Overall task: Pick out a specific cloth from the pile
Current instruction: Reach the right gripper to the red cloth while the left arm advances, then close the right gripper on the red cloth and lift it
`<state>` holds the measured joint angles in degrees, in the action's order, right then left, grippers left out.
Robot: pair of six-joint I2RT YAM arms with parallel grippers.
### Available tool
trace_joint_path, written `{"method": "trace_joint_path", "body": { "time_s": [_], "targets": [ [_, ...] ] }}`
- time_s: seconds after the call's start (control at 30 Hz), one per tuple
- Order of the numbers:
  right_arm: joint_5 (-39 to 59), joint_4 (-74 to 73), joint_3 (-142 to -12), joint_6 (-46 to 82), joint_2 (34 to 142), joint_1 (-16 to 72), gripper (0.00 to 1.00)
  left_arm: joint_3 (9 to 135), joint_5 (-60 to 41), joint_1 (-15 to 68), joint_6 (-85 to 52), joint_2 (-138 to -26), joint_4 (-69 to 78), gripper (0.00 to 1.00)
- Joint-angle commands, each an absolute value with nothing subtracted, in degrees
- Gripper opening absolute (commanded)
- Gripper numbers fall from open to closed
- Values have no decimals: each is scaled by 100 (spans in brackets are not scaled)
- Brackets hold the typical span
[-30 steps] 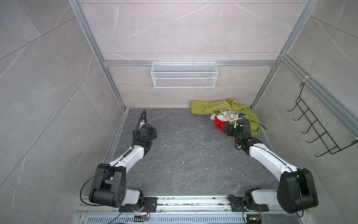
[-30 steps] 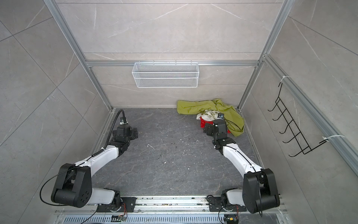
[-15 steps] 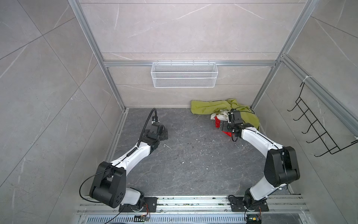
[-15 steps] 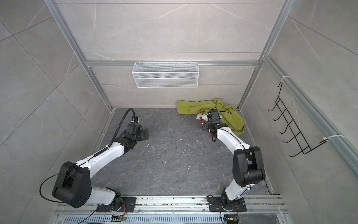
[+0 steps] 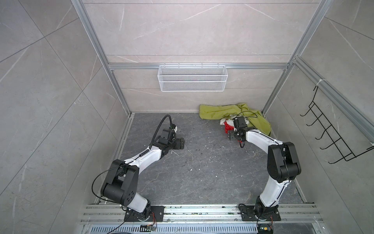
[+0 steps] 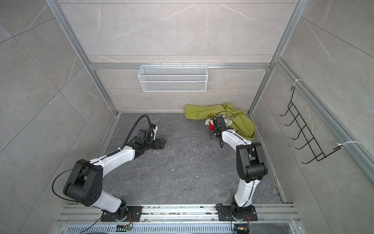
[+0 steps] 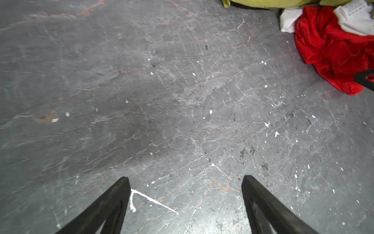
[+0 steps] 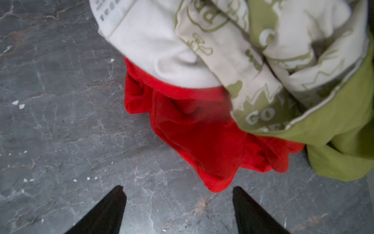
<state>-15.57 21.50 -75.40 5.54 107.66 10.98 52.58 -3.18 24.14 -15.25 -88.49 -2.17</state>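
Note:
The pile (image 5: pixel 238 118) lies in the back right corner in both top views. The red cloth (image 8: pixel 202 131) is crumpled at its near-left edge, partly under a white cloth with greenish print (image 8: pixel 162 40) and beside an olive-green cloth (image 8: pixel 344 141). It also shows as the red cloth (image 5: pixel 228 128) (image 6: pixel 211 127) (image 7: pixel 332 50). My right gripper (image 8: pixel 178 191) (image 5: pixel 230 135) is open just above the floor. Its tips stop just short of the red cloth's lowest corner and hold nothing. My left gripper (image 7: pixel 186 179) (image 5: pixel 182 142) is open over bare floor, well left of the pile.
A white wire basket (image 5: pixel 192 78) hangs on the back wall. A black hook rack (image 5: pixel 332 133) is fixed to the right wall. An aluminium post (image 5: pixel 271 101) stands right behind the pile. The dark stone floor (image 5: pixel 202 162) carries small white specks.
My left gripper has moved right toward the middle. The right arm has lowered its elbow and swung, bringing its gripper to the red cloth's near-left edge.

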Motion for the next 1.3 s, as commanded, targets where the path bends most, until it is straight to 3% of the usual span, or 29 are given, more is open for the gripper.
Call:
{"method": "trace_joint_path", "body": {
  "time_s": [0.0, 0.53, 0.9, 1.27],
  "targets": [
    [-1925, 2325, -7847, 276, 11100, 1125, 81, 5415, -554, 2425, -1564, -8876, -1, 89],
    [-2628, 2340, -8437, -36, 11943, 1125, 69, 5457, -564, 2468, -1591, -9038, 18, 89],
    [-2714, 2364, -8538, 0, 12030, 1119, 35, 5365, -568, 2504, -1632, -9005, 207, 89],
    [-2737, 2355, -8473, 68, 11957, 1116, 12, 5266, -494, 2519, -1624, -8947, 343, 89]
  ]
}}
